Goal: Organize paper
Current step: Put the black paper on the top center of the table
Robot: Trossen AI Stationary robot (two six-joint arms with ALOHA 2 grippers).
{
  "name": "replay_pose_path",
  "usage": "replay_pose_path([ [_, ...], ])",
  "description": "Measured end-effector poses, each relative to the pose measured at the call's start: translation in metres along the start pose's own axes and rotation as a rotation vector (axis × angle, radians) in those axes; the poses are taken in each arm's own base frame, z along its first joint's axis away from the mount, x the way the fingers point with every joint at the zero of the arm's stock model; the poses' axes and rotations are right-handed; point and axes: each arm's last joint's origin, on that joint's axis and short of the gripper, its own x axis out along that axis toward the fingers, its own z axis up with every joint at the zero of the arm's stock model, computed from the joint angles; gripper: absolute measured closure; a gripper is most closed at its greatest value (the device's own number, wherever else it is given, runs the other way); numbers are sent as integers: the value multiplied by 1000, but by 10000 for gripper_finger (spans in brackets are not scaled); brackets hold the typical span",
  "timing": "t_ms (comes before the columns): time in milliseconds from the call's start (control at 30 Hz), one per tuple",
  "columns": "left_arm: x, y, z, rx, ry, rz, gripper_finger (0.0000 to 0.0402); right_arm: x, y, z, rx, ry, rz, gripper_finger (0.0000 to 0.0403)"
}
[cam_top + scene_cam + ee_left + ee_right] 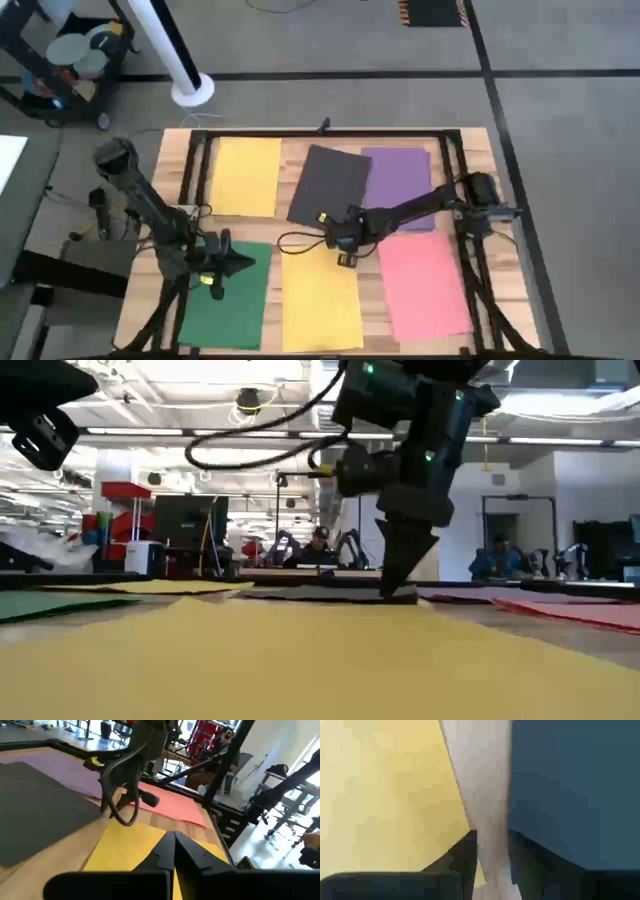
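We judge five flat sheets squared around the tilted dark grey paper sheet (329, 185), still askew; right claw (343, 247) parted beside it, left claw (222, 268) closed.

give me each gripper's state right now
left gripper: jaws shut, holding nothing, over the green sheet.
right gripper: jaws a little apart, holding nothing, down at the gap between the dark grey sheet and the near yellow sheet.

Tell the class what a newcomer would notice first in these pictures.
Coloured sheets cover the table: the dark grey sheet lies crooked, overlapping the purple sheet, while the others lie fairly straight. The right gripper points down between the dark grey sheet and the front yellow sheet, fingers slightly apart; the left gripper, shut, hovers over the green sheet.
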Motion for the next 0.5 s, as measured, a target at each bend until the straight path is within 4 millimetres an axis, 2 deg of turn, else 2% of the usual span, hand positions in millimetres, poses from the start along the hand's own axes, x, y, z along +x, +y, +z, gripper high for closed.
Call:
replay_pose_path([
  [167, 0, 0, 0, 4, 1, 1, 399, -8, 1, 12, 19, -53, -26, 293],
  [333, 1, 3, -2, 47, 12, 21, 378, -14, -1, 21, 12, -104, -80, 293],
  [500, 4, 6, -4, 18, 36, 26, 366, -14, -9, 26, 41, -140, -150, 301],
])
